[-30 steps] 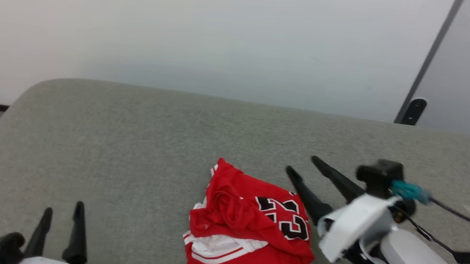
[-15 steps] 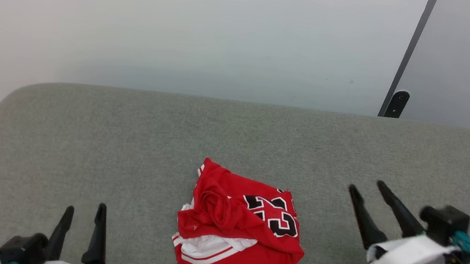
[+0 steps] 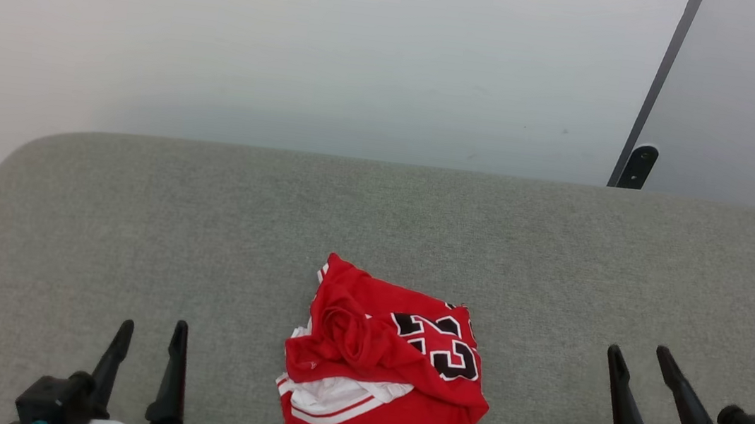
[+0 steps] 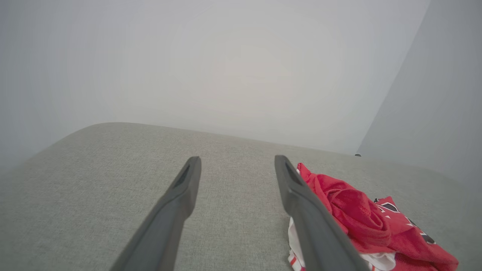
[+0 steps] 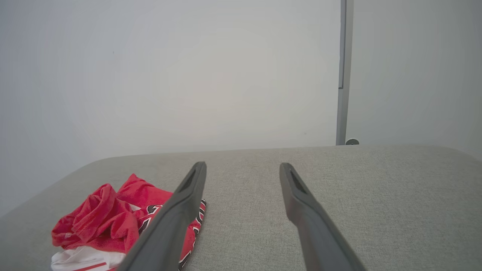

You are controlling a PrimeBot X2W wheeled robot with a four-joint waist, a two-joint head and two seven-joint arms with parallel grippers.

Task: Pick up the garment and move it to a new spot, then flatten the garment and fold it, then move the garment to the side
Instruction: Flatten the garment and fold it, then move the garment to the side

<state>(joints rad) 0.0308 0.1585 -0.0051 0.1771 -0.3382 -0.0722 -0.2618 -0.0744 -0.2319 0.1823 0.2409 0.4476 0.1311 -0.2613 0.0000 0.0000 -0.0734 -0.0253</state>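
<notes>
I see the garment point(image 3: 386, 355) bunched mid-way along the bench point(image 3: 136, 213), untouched. Left gripper point(image 3: 153, 325) and right gripper point(image 3: 637, 350): fingers spread wide, empty. Possibly a rough fold, hard to tell; I judge flattening, folding and the side move remain.

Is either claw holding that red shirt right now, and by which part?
Nothing is held. The left gripper and right gripper are both open and clear of the garment, which lies crumpled on the grey surface.

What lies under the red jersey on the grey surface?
The red jersey lies crumpled on the grey padded surface. A white striped part shows under its top fold. Whatever is beneath the heap itself is covered.
</notes>
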